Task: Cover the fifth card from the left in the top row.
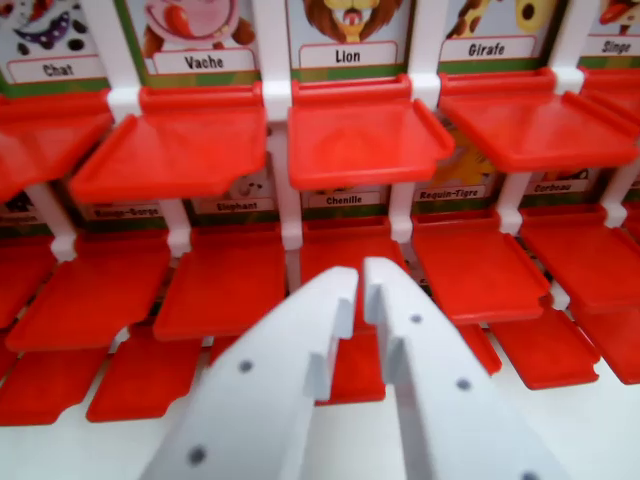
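Top row labels read, from the wrist view's left: Chat card [55, 40], Vache card [200, 35], Lion card [347, 30], Girafe card [500, 30], Singe card [615, 25]. Singe is cut off at the right edge, so I only see part of it. All five cards show their pictures, uncovered; whether more cards sit further left, out of frame, I can't tell.

Second row, mostly hidden behind the red flaps: Rouge-Gorge [120, 212], Elephant [235, 205], Chenille [343, 199], Requin-Tigre [453, 194], Corbeau [560, 187]. Small print, a bit blurred.

The Singe card is at top right, well apart from my pincer [361, 285]. Its red flap [615, 100] lies flat in front of it, as do the flaps under the Lion card [360, 140] and the others.

My pincer: white, pointing up the frame from bottom centre, tips over the lower rows roughly below Lion. Jaws nearly together, a thin gap between them, holding nothing.

White frame posts [275, 100] separate the columns. The worktop [600, 430] is plain white, visible bottom right. Room not in view.
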Robot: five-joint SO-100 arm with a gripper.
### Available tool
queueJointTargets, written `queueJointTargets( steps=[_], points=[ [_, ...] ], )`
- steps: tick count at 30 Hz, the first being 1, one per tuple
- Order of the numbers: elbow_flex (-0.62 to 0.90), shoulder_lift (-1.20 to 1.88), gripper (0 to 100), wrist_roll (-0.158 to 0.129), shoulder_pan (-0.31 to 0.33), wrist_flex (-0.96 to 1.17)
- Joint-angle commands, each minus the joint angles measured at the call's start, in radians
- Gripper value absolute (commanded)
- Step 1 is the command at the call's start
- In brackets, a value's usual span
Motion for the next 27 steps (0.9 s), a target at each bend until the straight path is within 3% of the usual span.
queueJointTargets(
  steps=[1, 12, 27],
  points=[
    [-0.147, -0.012, 0, -0.011, 0.006, -0.020],
    [-0.314, -0.160, 0, -0.002, -0.005, -0.029],
    [-0.356, -0.166, 0, 0.008, -0.003, -0.087]
  ],
)
